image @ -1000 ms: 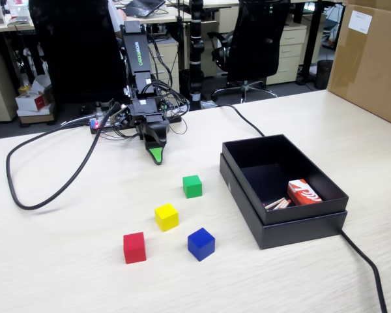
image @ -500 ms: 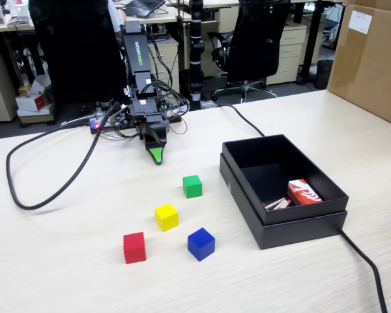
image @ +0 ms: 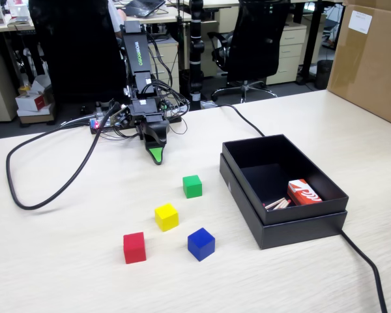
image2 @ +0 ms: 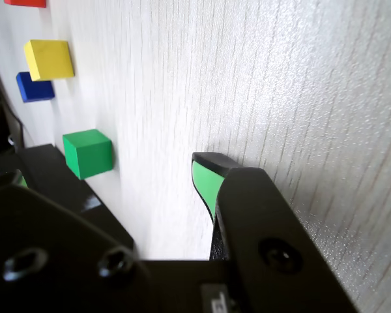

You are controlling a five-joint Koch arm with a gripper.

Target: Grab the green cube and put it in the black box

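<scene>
**Four cubes, one box, arm parked at the back**

Pale wood-grain tabletop (image: 65, 274) fills the fixed view, office chairs and desks behind it. At its left a black cable (image: 26, 189) loops across the surface. The red cube (image: 134, 248) sits nearest the front edge, the yellow cube (image: 166, 216) at its 1 o'clock. The gripper (image: 156, 155) points down at the table near the back; only one green-tipped jaw shows in either view, so its opening cannot be told. The green cube (image: 192, 186) lies at the gripper's 5 o'clock, apart from it, bare table all round. The blue cube (image: 201, 244) lies at its 6 o'clock. The black box (image: 293, 228) stands open at the green cube's 3 o'clock, a red-and-white packet (image: 304, 192) inside. A brown carton (image: 371, 59) lines the right edge.
</scene>
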